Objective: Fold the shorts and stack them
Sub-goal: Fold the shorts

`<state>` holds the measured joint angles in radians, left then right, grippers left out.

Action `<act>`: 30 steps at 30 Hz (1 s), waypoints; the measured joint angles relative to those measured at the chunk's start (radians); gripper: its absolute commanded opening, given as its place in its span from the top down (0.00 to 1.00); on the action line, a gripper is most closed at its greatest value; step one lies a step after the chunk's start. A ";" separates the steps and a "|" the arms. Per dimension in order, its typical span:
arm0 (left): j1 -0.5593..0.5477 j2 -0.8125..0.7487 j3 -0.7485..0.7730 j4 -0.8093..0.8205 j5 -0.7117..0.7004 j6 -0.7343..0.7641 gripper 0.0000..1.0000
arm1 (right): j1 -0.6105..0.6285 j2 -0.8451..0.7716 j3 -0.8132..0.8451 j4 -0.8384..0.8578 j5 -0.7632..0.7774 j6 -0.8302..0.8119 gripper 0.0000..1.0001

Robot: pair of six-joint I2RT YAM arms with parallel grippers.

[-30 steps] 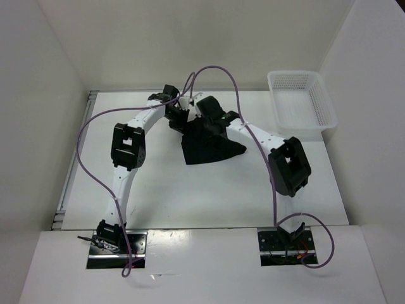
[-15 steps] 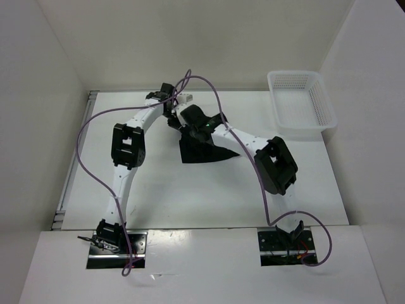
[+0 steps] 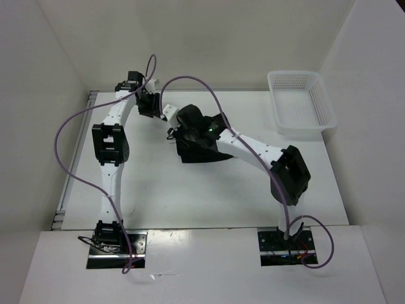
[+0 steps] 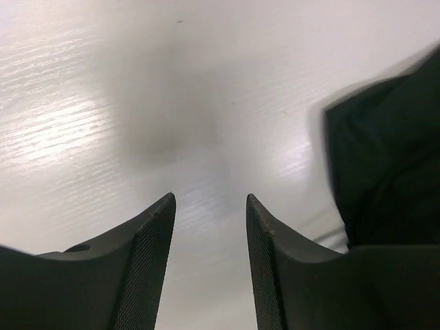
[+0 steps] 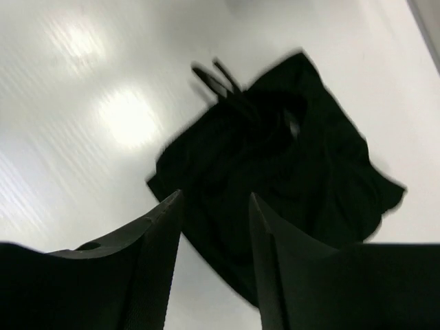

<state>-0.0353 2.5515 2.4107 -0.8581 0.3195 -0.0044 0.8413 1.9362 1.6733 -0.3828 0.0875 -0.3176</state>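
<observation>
The black shorts [image 3: 205, 152] lie in a crumpled heap on the white table, mid-back. My right gripper [image 3: 179, 135] hovers over their left part, open and empty; in the right wrist view the shorts [image 5: 289, 158] fill the space beyond its open jaws [image 5: 213, 199]. My left gripper [image 3: 150, 106] is to the left of and behind the heap, apart from it, open and empty. The left wrist view shows bare table between its fingers [image 4: 210, 206] and an edge of the shorts [image 4: 385, 151] at the right.
A white mesh basket [image 3: 300, 101] stands at the back right corner of the table. White walls close in the table [image 3: 158, 183] on the left, back and right. Purple cables loop above both arms.
The left arm has swung left, away from the shorts. The right gripper has moved left over them. The shorts have sunk from a raised spread into a lower heap.
</observation>
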 measured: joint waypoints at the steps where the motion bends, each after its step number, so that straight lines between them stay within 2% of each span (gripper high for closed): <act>1: 0.003 -0.011 0.000 -0.005 0.004 0.000 0.47 | -0.002 -0.037 -0.050 0.005 0.011 -0.010 0.55; 2: 0.003 -0.022 -0.001 -0.011 0.018 0.000 0.47 | -0.006 -0.074 -0.101 0.006 0.023 -0.019 0.61; 3: -0.003 -0.041 -0.006 -0.015 0.035 0.000 0.47 | -0.011 -0.104 -0.144 0.010 0.031 -0.030 0.62; 7: -0.076 -0.161 -0.066 -0.021 0.090 -0.003 0.55 | -0.037 -0.150 -0.255 0.031 0.050 -0.049 0.64; 11: -0.214 -0.301 -0.171 -0.036 0.128 0.000 0.55 | -0.113 -0.150 -0.328 0.048 0.063 -0.058 0.55; 14: -0.318 -0.358 -0.268 -0.071 0.152 0.000 0.51 | -0.243 -0.150 -0.366 0.060 0.058 -0.042 0.49; 17: -0.375 -0.352 -0.352 -0.124 0.158 0.000 0.50 | -0.389 -0.150 -0.382 0.072 0.046 -0.025 0.44; 20: -0.386 -0.319 -0.394 -0.156 0.146 0.000 0.48 | -0.462 -0.150 -0.406 0.093 0.039 -0.019 0.43; 30: -0.385 -0.290 -0.401 -0.105 0.073 0.000 0.45 | -0.451 -0.150 -0.474 0.118 -0.025 -0.013 0.40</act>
<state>-0.4198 2.2612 2.0102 -0.9630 0.3923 -0.0044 0.3901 1.7859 1.1992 -0.2649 0.0624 -0.3302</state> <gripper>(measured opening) 0.550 0.595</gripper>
